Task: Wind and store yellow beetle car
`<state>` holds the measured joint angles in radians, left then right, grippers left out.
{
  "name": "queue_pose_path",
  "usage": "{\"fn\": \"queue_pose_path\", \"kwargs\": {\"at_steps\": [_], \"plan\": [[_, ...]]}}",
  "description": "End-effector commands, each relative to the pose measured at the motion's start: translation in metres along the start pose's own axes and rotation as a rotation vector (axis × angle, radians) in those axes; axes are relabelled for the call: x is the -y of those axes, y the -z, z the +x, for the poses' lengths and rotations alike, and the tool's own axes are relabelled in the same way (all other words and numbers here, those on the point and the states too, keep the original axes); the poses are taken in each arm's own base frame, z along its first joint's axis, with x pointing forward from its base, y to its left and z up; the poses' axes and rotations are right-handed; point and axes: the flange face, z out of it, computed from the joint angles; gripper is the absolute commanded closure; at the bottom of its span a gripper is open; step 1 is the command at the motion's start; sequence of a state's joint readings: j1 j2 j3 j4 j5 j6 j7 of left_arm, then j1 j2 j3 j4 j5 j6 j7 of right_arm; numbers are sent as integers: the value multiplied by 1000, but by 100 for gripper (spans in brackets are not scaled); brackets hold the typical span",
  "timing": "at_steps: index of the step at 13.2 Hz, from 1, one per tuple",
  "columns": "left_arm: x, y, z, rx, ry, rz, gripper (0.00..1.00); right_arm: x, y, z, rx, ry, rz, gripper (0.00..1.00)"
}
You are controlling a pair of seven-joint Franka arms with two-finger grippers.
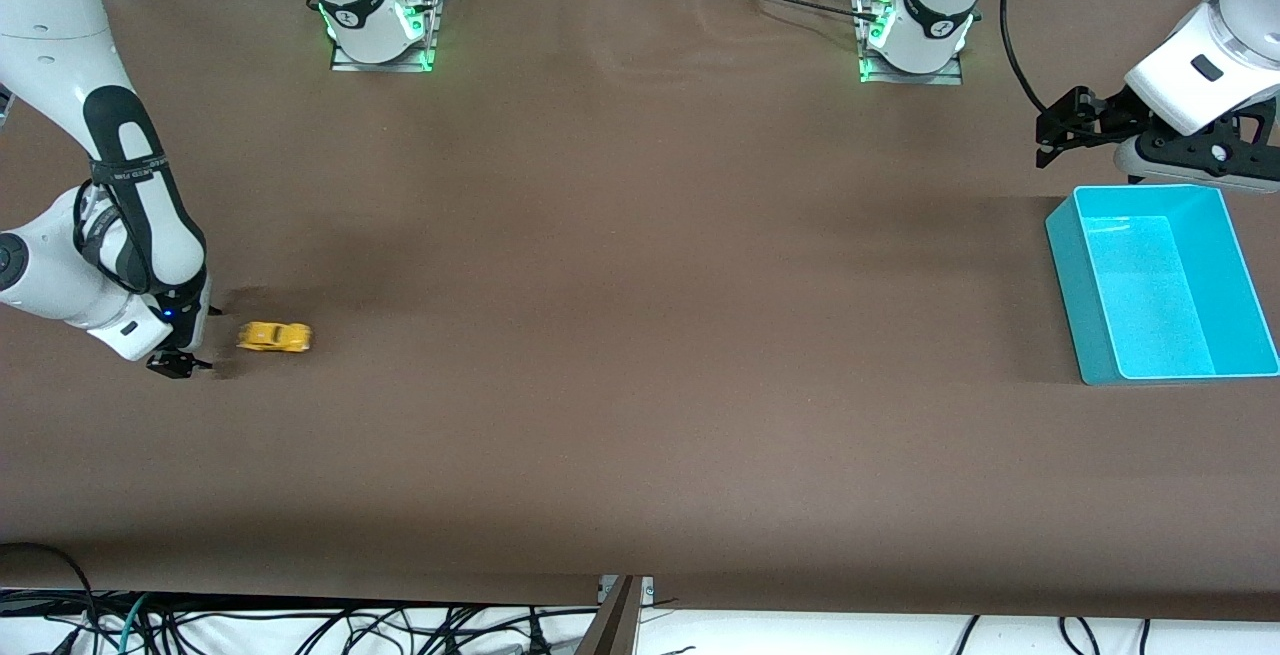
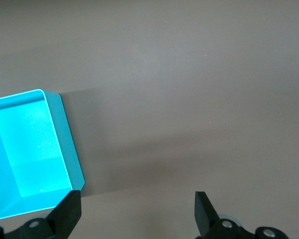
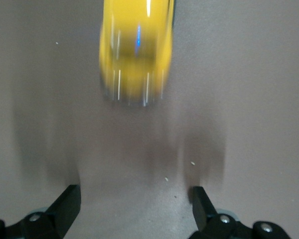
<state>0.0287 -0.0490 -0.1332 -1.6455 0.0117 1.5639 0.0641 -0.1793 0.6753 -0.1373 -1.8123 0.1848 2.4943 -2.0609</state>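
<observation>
Two grippers hang apart at the table's ends. In the front view, at nine o'clock, the right gripper (image 1: pixel 180 360) sits low over the brown table (image 1: pixel 640 335), fingers spread wide, holding nothing. The yellow beetle car (image 1: pixel 274 337) lies on the table just beside it, streaked in the right wrist view (image 3: pixel 136 50). Nothing lies between them. At three o'clock, the turquoise bin (image 1: pixel 1068 265) stands well apart from the car. The left gripper (image 1: pixel 1052 130), fingers spread and holding nothing, waits over the table beside the bin.

Right gripper (image 1: pixel 182 365) sits low at the desk, fingers (image 3: pixel 65 201) spread wide — left gripper (image 1: pixel 1050 140) waits aloft, open too.
</observation>
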Motion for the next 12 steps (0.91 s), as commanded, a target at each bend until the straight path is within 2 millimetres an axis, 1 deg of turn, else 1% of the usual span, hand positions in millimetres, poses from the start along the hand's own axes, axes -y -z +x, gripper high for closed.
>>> {"fn": "queue_pose_path", "kwargs": {"at_steps": [1, 3, 4, 6, 8, 10, 12], "plan": [[2, 3, 0, 2, -5, -11, 0, -4, 5, -1, -16, 7, -16, 0], [2, 3, 0, 2, -5, -11, 0, -6, 5, 4, -17, 7, -18, 0], [2, 3, 0, 2, -5, -11, 0, -12, 10, 13, -28, 10, -32, 0], [2, 3, 0, 2, -5, -11, 0, -25, 27, 27, -50, -18, -65, 0], [2, 2, 0, 4, -3, -11, 0, -36, 50, 36, -67, -95, -70, 0], [3, -2, 2, 13, -3, -13, 0, -51, 66, 55, -80, -167, -60, 0], [4, -3, 3, 14, -2, -13, 0, -55, 76, 64, -93, -304, -40, 0]]}}
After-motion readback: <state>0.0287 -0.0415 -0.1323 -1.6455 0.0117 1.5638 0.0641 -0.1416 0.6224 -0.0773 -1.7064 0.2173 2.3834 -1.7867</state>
